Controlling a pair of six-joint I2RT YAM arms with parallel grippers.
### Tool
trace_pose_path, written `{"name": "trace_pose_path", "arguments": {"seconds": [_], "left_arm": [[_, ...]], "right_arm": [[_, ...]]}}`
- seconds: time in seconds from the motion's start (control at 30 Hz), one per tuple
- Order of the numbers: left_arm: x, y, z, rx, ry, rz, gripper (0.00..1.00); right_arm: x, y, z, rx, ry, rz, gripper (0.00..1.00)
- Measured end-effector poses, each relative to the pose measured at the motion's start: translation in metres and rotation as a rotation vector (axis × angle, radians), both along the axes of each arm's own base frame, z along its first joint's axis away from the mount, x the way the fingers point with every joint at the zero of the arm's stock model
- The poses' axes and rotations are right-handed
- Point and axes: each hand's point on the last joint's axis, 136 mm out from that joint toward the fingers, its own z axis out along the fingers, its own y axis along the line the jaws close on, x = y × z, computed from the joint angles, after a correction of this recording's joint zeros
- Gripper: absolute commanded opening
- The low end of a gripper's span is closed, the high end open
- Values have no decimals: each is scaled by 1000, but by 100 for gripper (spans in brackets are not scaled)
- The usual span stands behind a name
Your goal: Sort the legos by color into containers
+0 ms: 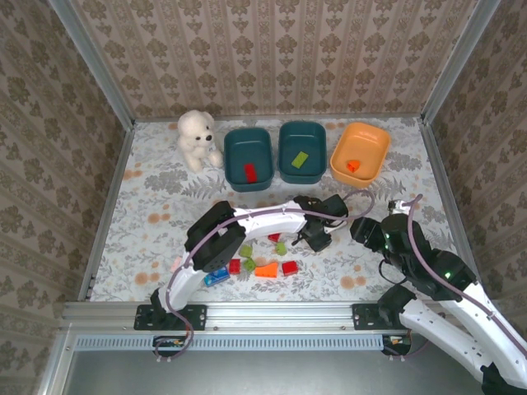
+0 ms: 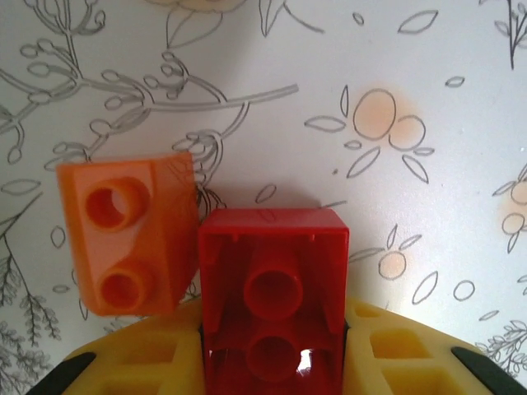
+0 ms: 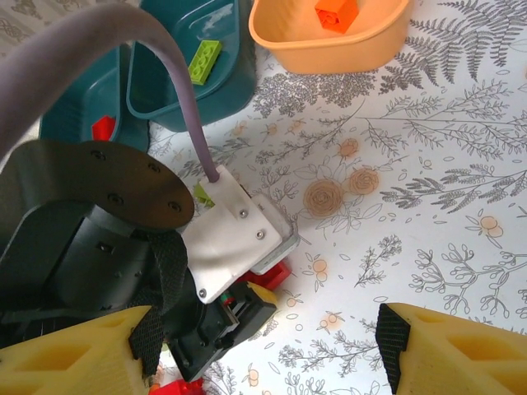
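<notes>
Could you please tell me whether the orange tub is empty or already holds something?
Not empty: the orange tub holds one orange brick, lying inside it.

A robot test cell dressed to look homely: damask wallpaper walls (image 1: pixel 272 49) held in bare aluminium frame posts (image 1: pixel 97 70), a floral tablecloth (image 1: pixel 156 206), a white teddy bear (image 1: pixel 198 140), and a left arm (image 1: pixel 263 220) and right arm (image 1: pixel 436 276) bolted to a metal rail (image 1: pixel 272 311)
</notes>
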Motion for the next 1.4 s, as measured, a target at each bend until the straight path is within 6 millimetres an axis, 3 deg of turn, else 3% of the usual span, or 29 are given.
{"name": "trace_pose_path", "arguments": {"seconds": [0.13,0.23,0.37,0.43,0.5,0.67,0.87,0.97,1.07,1.23,1.4], "left_arm": [[-1,15,18,0,-8,54,28],[13,26,61,-74,-27,133,29],[59,53,131,-225,-82,287,30],[89,74,152,-269,-105,376,30],[117,93,159,-289,-119,460,30],[186,134,144,-284,-101,647,30],[261,145,114,-311,-65,782,30],[286,147,97,-321,-41,837,30],[302,151,78,-323,-5,889,30],[310,162,51,-302,59,958,30],[305,164,33,-282,115,982,46]], "right_arm": [[0,-1,10,-1,-24,6,71],[2,0,15,-1,-37,9,71],[8,6,13,-17,-31,29,71],[14,13,12,-18,-25,46,71],[20,21,10,-22,-16,69,71],[35,41,3,-28,12,127,72],[47,57,-7,-5,54,176,72],[49,63,-8,9,63,196,72],[49,66,-7,23,62,211,72],[48,68,-7,33,66,219,73],[48,67,-7,41,71,218,74]]}}
